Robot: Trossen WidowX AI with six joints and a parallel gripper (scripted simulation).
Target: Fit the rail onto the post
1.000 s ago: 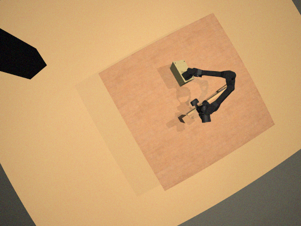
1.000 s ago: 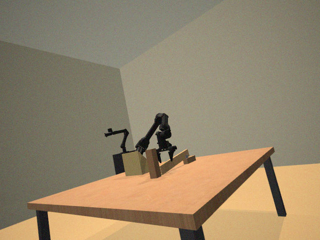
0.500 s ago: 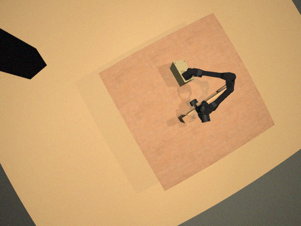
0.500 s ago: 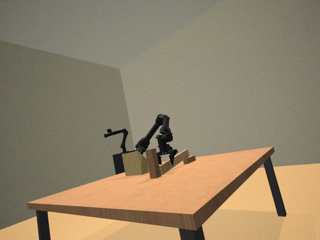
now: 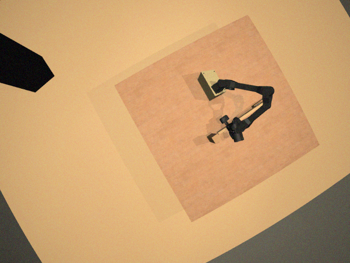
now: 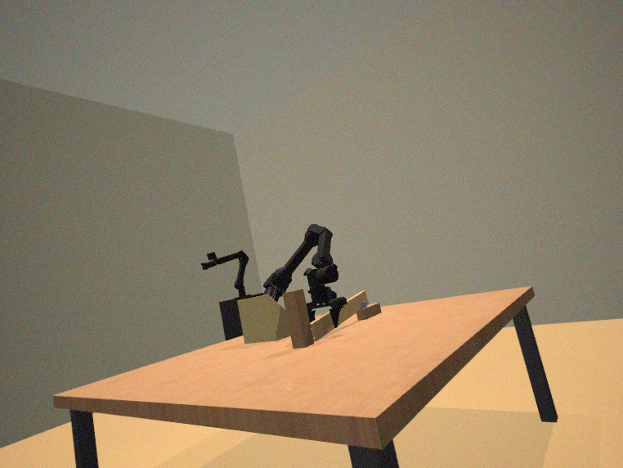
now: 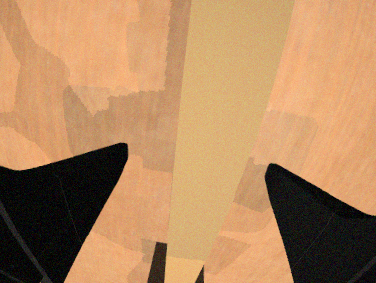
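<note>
The long pale rail (image 5: 248,113) (image 6: 351,311) (image 7: 218,124) slopes down from the bracket on the low footboard block (image 5: 256,104) (image 6: 370,312) to its near end, low beside the post. The short brown post (image 5: 210,138) (image 6: 298,320) (image 7: 158,262) stands upright at that near end. Its pegs are not visible, and the gap between rail end and post cannot be judged. My gripper (image 6: 324,321) (image 7: 197,161) is open, pointing down, with one finger on each side of the rail near its near end. The fingers stand apart from the rail's sides in the wrist view.
The arm's base stands on a pale green block (image 5: 209,77) (image 6: 257,321), beside the post in the exterior view. A second, smaller black arm (image 6: 241,267) stands on a dark pedestal (image 6: 230,319) behind it. The wooden table top (image 5: 175,169) (image 6: 226,382) bears the rail, post and blocks.
</note>
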